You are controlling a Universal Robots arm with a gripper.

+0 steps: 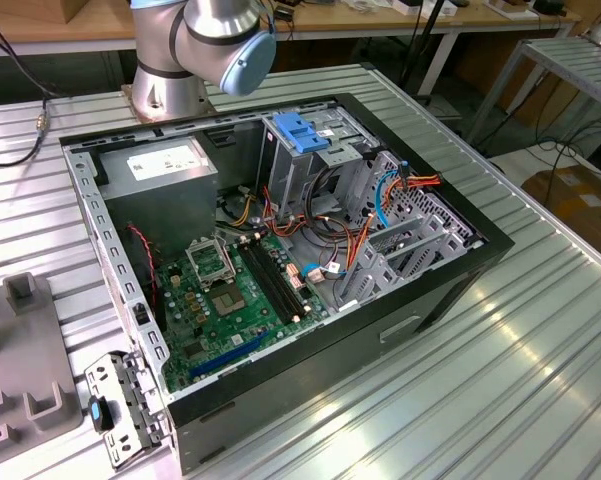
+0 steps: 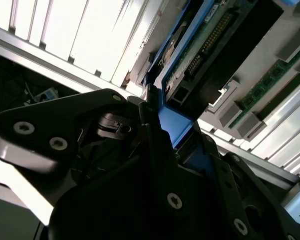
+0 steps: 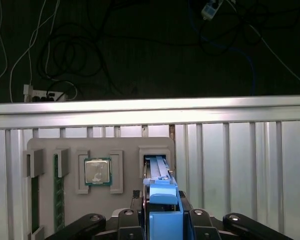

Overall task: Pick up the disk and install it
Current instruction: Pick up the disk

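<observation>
The disk [image 3: 161,191] is standing on edge between my fingers [image 3: 195,222]. In the first wrist view I am looking straight along its bright blue rail [image 3: 157,167], which is running from my claw [image 3: 162,220] to the open pocket [image 3: 156,151] of the grey parts tray [image 3: 125,147]. My claw is pressing in on the disk from both sides, pinching it by that blue frame. I cannot tell whether the far end is sitting in the pocket or hanging just clear of it. On the same tray a square processor chip [image 3: 98,172] is lying in the recess next to the pocket. A green memory stick [image 3: 56,190] is lying in a long slot further along. The tray is resting on the ribbed metal table [image 3: 239,165], and beyond the table's edge dark cables [image 3: 65,55] are trailing over the floor. In the second wrist view the blue rail is passing between my black fingers [image 2: 150,130], and the disk's green circuit board and dark body [image 2: 224,50] are showing past them. In the exterior view the arm's base [image 1: 220,40] is standing behind the open computer case [image 1: 400,330]. The case is lying on its side, with the motherboard [image 1: 230,300] facing up and a light-blue latch plate [image 1: 302,135] on the drive cage. The tray is lying close beside the case, at the exterior view's left.
</observation>
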